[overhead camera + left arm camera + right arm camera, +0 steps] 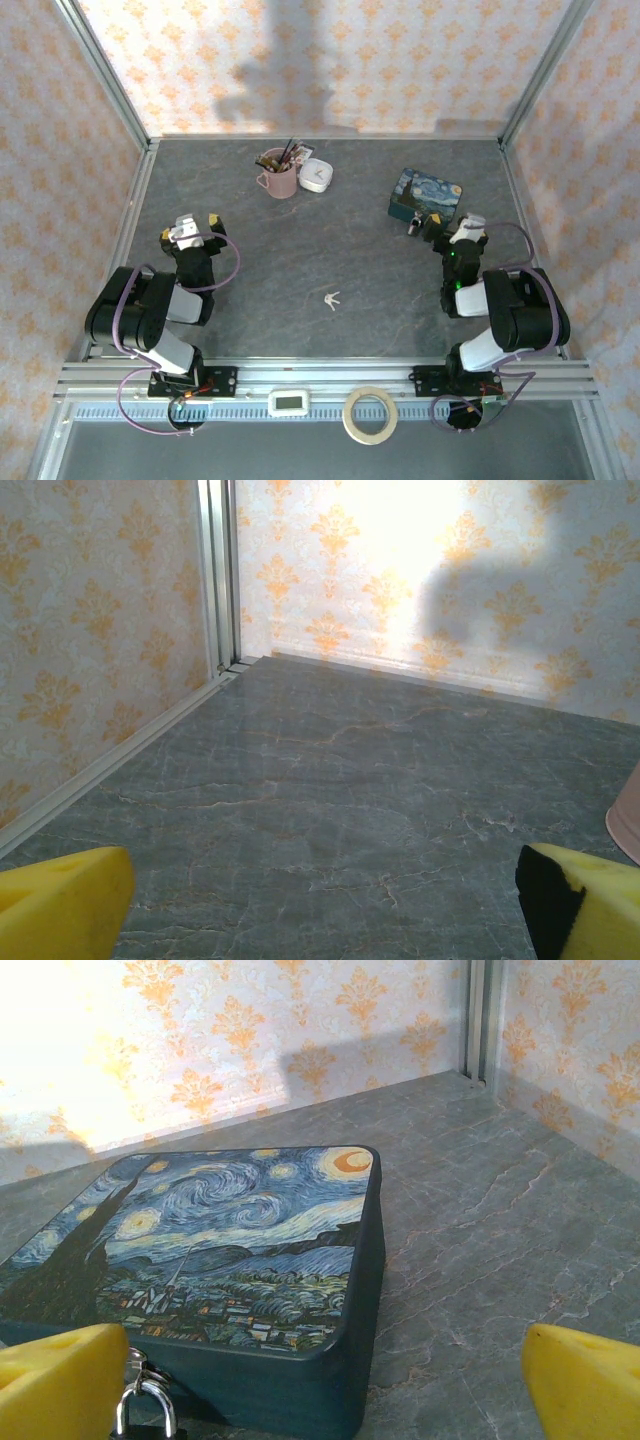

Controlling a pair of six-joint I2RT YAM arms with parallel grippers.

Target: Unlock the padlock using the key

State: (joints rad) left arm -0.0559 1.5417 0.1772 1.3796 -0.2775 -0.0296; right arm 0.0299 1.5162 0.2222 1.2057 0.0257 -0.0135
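Since left gripper [320, 910] and right gripper [320, 1390] both gape empty, we're at pre-grasp. Key [332, 299] lies central on table [300, 230], well apart from padlock [145, 1405], which sits against tin [230, 1240] by right gripper. Next: pinch key off table, probably a low, precise approach.

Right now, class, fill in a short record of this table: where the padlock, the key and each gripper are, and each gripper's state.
padlock: against the near side of the blue tin, beside the right gripper's finger
key: loose mid-table, apart from both arms
left gripper: open, empty, over bare table on the left
right gripper: open, empty, facing the tin
task state: key not yet picked up
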